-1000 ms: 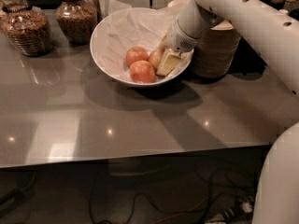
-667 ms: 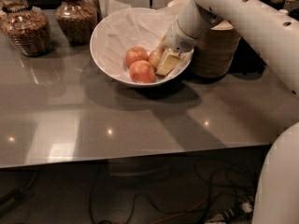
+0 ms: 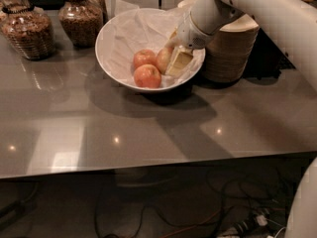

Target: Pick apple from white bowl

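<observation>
Shows a glossy grey table (image 3: 148, 133), viewed from above its near edge. At the far left corner, two glass jars (image 3: 28, 31) (image 3: 80, 16) side by side, filled with something brown.

Just right of the jars, against the far edge near its middle, the white bowl (image 3: 110, 58): wide, shallow, lined with crumpled white paper (image 3: 133, 29). Inside, toward the bowl's near right wall, three fruits clustered together: two orange-red apples (image 3: 144, 58) (image 3: 147, 76), one behind the other, and to their right the apple (image 3: 163, 58), paler, yellow-green with a reddish blush, lying on the paper.

Directly against the right side of that apple, down inside the bowl, the gripper (image 3: 177, 63), pale beige, seemingly touching the fruit. Cannot tell whether clamped on it or loose.

Above, a thick white arm (image 3: 257, 9) slanting in over the far right corner. Beneath the arm, just right of the bowl, a stack of beige paper bowls (image 3: 230, 53). Below the near edge, dark cables (image 3: 198, 217) on the floor.
</observation>
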Motion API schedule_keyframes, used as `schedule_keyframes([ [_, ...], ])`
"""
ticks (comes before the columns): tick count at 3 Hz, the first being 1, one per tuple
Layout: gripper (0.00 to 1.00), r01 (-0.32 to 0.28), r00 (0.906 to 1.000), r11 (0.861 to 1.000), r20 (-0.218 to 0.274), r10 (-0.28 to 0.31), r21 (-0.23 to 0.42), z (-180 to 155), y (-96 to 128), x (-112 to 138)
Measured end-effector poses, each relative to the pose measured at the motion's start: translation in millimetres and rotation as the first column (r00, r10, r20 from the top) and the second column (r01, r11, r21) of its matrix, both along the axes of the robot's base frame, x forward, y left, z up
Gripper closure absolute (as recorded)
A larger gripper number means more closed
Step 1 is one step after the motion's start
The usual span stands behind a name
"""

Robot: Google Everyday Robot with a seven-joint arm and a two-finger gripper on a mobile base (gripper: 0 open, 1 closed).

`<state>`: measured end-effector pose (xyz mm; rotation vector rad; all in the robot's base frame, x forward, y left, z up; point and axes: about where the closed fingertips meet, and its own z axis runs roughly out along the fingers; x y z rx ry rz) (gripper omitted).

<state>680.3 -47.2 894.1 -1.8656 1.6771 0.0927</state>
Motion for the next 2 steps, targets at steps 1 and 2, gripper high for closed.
schedule_keyframes([
  [1,1.0,-0.025,0.9984,0.999,0.053,0.023,0.04,27,5,-8],
  [2,1.0,-0.06,0.9961,0.995,0.07,0.054,0.084,54,6,-32],
])
